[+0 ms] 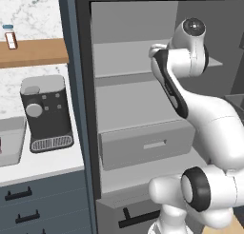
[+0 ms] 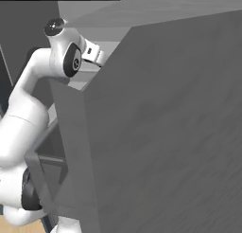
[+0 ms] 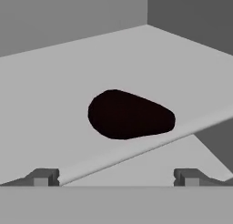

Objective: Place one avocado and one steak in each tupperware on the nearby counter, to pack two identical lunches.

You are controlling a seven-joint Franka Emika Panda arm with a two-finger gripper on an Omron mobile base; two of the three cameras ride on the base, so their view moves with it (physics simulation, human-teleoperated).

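- The tool (image 3: 116,177) is spread wide, released, nothing between its tips; it faces one avocado (image 3: 129,114).
- The avocado, near-black, matte and pear-shaped, lies on its side on a smooth grey shelf (image 3: 54,100) close to the near edge (bare shelf all round it).
- A white counter (image 1: 43,164) at left carries a dark coffee machine (image 1: 45,114) and a light grey tupperware (image 1: 12,142) beside it.
- No writing is legible.

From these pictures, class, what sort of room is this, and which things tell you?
Probably a kitchen: a coffee machine stands on a white counter over drawers, beside an open grey fridge-like cabinet with shelves, one holding an avocado.
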